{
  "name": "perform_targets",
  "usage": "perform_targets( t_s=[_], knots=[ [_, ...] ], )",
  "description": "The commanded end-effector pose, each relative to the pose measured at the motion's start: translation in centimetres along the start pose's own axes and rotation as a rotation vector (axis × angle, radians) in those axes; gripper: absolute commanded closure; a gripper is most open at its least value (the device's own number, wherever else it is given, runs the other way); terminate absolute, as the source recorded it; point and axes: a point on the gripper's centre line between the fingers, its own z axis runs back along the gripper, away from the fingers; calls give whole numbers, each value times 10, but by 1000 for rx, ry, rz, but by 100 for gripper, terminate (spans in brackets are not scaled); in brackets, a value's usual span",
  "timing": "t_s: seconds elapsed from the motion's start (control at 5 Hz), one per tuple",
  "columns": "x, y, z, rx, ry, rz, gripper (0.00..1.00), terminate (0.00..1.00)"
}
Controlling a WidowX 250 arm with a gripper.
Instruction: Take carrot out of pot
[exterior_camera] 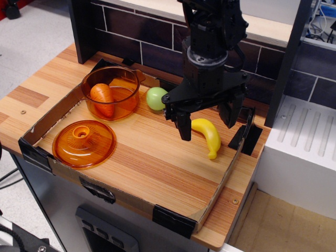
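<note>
You are at the approach step; nothing is grasped yet; the black two-fingered gripper (207, 122) hangs with its jaws spread wide and empty above the wooden board, just beside the yellow plastic banana (208, 136) and well apart from the target. The short ridged orange plastic carrot (102, 96) lies inside the round translucent amber plastic pot (111, 93), leaning against the wall at the left of the picture, its top showing above the rim; the pot is uncovered, since the flat translucent orange lid with a knob (84, 143) lies on the board in front of it. For the next move, judge that you must carry the gripper across toward the pot, centre it over the carrot, lower the fingers inside the rim without striking the wall, then close. Count: one carrot; one pot; one lid; one banana; one round green plastic pear (155, 98) beside the pot; one low cardboard tray wall (220, 184) around the board.
</note>
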Motion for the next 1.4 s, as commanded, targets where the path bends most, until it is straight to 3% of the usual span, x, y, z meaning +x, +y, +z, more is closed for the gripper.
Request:
perform_targets(
  t_s=[0.0, 0.2, 0.4, 0.6, 1.0, 1.2],
  knots=[
    [0, 0, 0, 0, 0, 0, 0, 0],
    [20, 8, 21, -64, -22, 59, 0, 0],
    [53, 27, 40, -80, -31, 107, 0, 0],
    [77, 47, 52, -119, -78, 117, 0, 0],
    [149, 84, 60, -93, -70, 177, 0, 0],
    [163, 90, 52, -51, -112, 167, 0, 0]
  ],
)
